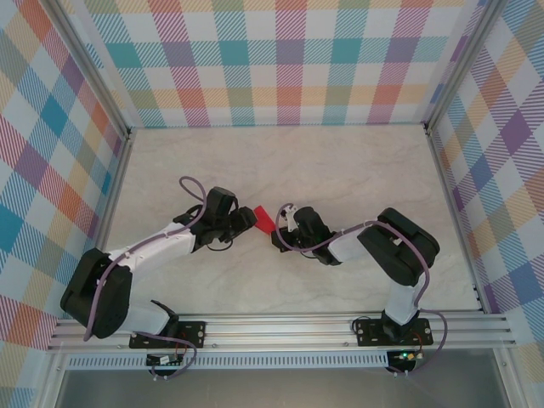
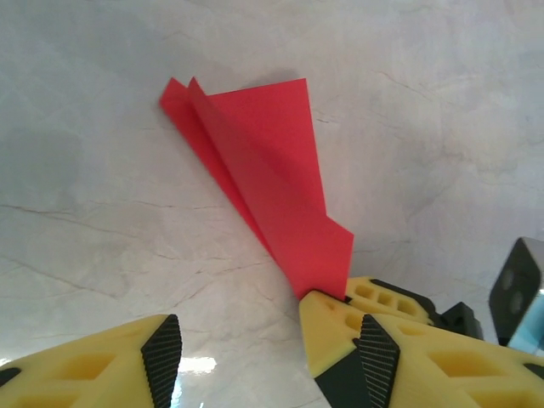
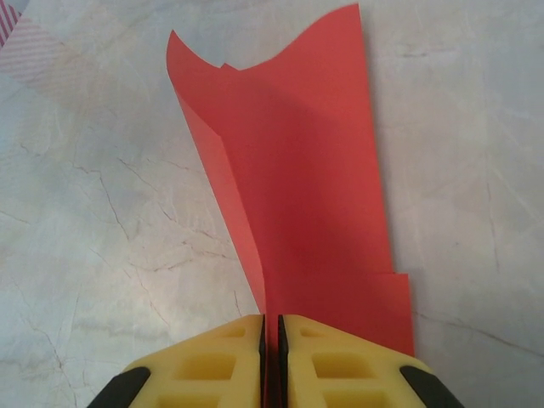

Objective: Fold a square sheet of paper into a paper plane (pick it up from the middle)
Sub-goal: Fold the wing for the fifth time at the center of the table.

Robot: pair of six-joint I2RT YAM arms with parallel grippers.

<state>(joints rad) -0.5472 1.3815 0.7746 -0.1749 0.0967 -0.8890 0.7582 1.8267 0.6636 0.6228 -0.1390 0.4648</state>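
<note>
Closest in, at the right wrist: right pincer (image 3: 270, 333) pinched tight on the red paper (image 3: 297, 187), yellow fingers pressed together with nothing but the sheet's thickness between them. Rising out of that grip, a long tapered shape of several stacked layers, narrow at the held end and flaring toward an uneven far edge.

At the left wrist: left pincer (image 2: 263, 340) spread wide and gripping nothing, black pads facing each other across bare desk (image 2: 102, 238), with the paper's narrow end just beyond the right-hand finger.

Seen from above: both arms angled in to meet at mid-desk, the paper a small red sliver between the two pincers. Lifted clear or brushing the surface, hard to tell which. Farther back, plaid walls (image 1: 289, 59) on three sides.

Judging by the creases: nose folds and the lengthwise fold look done, with the dart form close. Probably left to do: wings folded down and pressed, then the finished plane set on the desk.
</note>
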